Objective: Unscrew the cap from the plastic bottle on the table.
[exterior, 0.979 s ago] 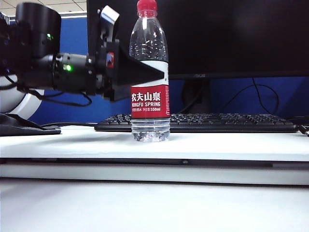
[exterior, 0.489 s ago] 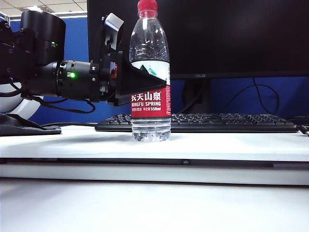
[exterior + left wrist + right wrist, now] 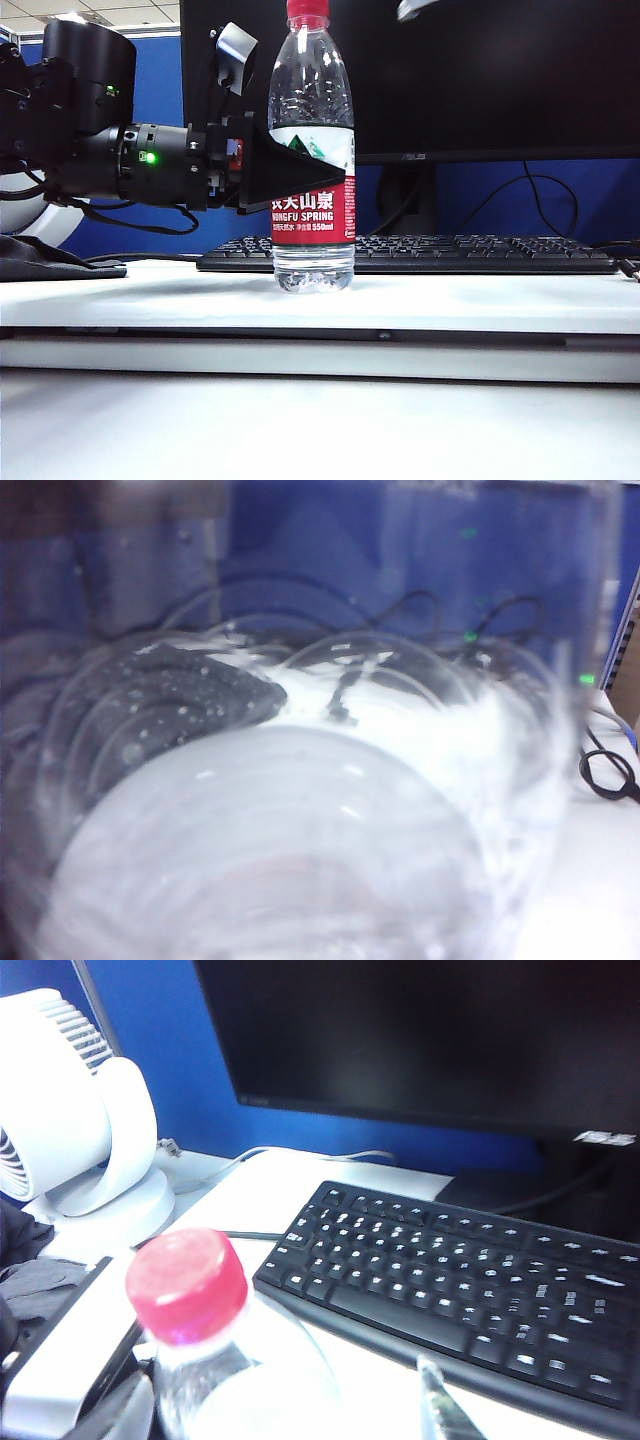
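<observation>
We brace the plastic bottle (image 3: 312, 150), upright on the surface (image 3: 320, 300) before the keyboard (image 3: 420, 253), with the left pincer (image 3: 300, 172) clamped mid-body (squeeze gently). The right pincer (image 3: 435, 1390), spread apart, hovers above; center it over the cap (image 3: 187, 1283).

I see the plastic bottle (image 3: 312, 150) as clear glossy plastic, the cap (image 3: 307, 9) ribbed red plastic, the table (image 3: 450, 300) smooth matt white.
</observation>
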